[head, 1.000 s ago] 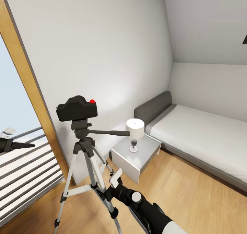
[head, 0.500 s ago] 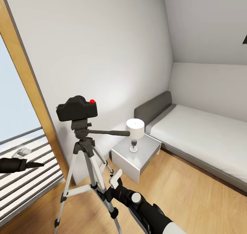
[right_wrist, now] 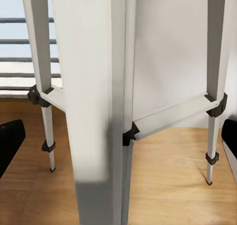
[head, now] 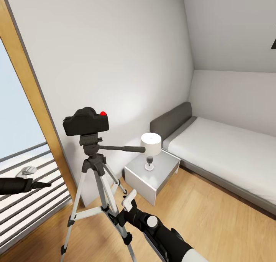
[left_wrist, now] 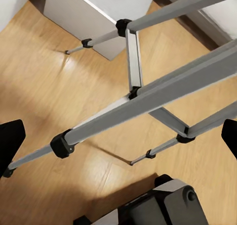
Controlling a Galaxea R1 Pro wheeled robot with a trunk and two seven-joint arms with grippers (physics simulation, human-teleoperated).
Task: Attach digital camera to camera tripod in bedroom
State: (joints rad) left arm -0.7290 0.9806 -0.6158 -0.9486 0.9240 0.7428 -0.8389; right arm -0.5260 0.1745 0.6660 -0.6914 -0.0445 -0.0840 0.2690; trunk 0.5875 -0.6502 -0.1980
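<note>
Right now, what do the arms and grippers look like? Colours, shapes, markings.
Right arm: glossy black rounded segments, a white round cap at one joint, a white section toward the shoulder, a white part by its gripper. Left arm: black, tapering to a dark point, with a pale grey part above. Wrist views show black fingers. No cables or markings visible.

- The camera tripod [head: 96, 185] stood on the wooden floor [head: 214, 223] with its splayed legs and cross braces blocking the low space beside the wall.
- The right gripper [head: 128, 202] sat close against one leg, fingers spread apart.
- The bedside table [head: 153, 175] and its lamp [head: 150, 149] crowded the tripod's far side, under the pan handle [head: 122, 149].
- Open floor lay before the bed [head: 226, 154].
</note>
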